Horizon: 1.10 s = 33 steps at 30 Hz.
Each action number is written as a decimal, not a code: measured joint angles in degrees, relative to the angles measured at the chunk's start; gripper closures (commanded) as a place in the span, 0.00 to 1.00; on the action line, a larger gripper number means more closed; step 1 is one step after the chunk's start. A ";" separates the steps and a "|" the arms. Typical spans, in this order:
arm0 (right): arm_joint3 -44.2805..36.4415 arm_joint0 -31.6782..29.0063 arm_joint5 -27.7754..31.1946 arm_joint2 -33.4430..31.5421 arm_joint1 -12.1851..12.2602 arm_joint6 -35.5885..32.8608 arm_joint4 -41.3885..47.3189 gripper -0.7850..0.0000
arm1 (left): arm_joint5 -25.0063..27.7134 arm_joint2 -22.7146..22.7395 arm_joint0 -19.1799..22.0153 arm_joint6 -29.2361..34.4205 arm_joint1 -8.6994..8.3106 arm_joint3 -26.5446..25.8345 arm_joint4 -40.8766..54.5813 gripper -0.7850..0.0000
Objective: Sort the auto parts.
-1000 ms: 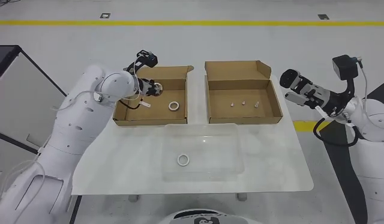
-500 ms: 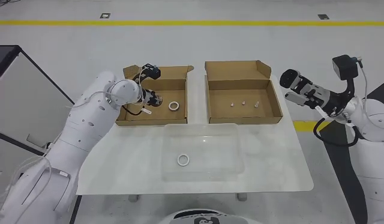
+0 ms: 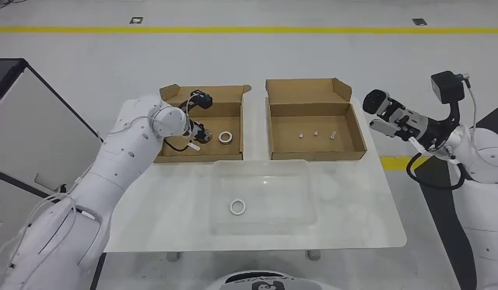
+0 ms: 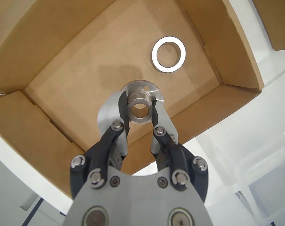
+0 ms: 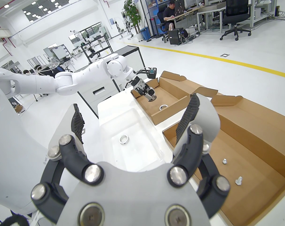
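Observation:
My left gripper point(image 4: 138, 109) is shut on a flanged metal bushing point(image 4: 135, 88), held just above the floor of the left cardboard box point(image 3: 175, 154). A white ring point(image 4: 156, 58) lies flat in that box, a little to the right of the gripper point(image 3: 199, 132). Another ring point(image 3: 237, 207) sits in the clear tray point(image 3: 264, 165) at the table's middle. My right gripper point(image 5: 135, 111) is open and holds nothing, hovering off the table's right edge beside the right box point(image 3: 311, 146).
The right cardboard box holds three small bolts point(image 3: 315, 133) near its middle. Both boxes have their lids point(image 3: 307, 88) folded back at the far side. A dark-framed panel point(image 3: 31, 127) stands left of the table.
My left gripper has lowered the bushing toward the box's floor, with little sideways movement. The right arm has kept still.

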<state>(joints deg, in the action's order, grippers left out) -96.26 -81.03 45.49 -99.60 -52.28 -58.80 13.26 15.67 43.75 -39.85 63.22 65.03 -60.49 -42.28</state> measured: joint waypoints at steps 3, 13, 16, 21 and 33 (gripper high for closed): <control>0.00 0.00 0.00 0.00 0.00 0.00 0.00 0.00 | 0.20 -0.90 0.76 -0.67 0.57 1.88 -0.52 1.00; 0.00 0.00 0.00 0.00 0.00 0.00 0.00 0.00 | 0.72 -4.22 3.21 -2.27 2.73 7.92 -2.89 1.00; 0.00 0.00 0.00 0.00 0.00 0.00 0.00 0.00 | 0.75 -5.07 3.95 -2.53 3.45 9.69 -3.17 1.00; 0.00 0.00 0.00 0.00 0.00 0.00 0.00 0.00 | 1.25 -6.40 4.84 -3.70 4.66 12.82 -3.67 1.00; 0.00 0.00 0.00 0.00 0.00 0.00 0.00 0.00 | 2.72 -8.25 6.87 -5.08 7.22 19.04 -3.41 0.13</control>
<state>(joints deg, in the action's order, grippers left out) -96.26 -81.03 45.49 -99.60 -52.28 -58.80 13.26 18.39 35.50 -32.98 58.14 72.25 -41.45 -45.69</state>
